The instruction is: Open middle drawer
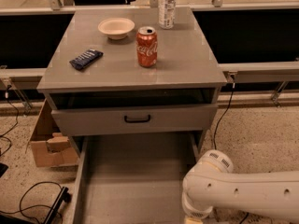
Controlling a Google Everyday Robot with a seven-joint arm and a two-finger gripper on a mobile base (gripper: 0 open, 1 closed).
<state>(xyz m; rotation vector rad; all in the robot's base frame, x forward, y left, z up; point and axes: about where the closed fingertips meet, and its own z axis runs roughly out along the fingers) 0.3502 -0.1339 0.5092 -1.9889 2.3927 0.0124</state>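
Observation:
The top drawer is the wide grey front with a small black bar handle, in the centre of the camera view. Its front stands a little forward of the cabinet, with a dark recess between it and the cabinet top. My white arm comes in from the lower right, and its elbow joint sits in front of and to the right of the cabinet. The arm runs down past the bottom edge. My gripper is out of view below the frame.
Below the top drawer the middle drawer is pulled far out, its front beyond the bottom edge. On the cabinet top stand a red can, a white bowl, a bottle and a dark snack bar. A cardboard box and cables lie on the floor at the left.

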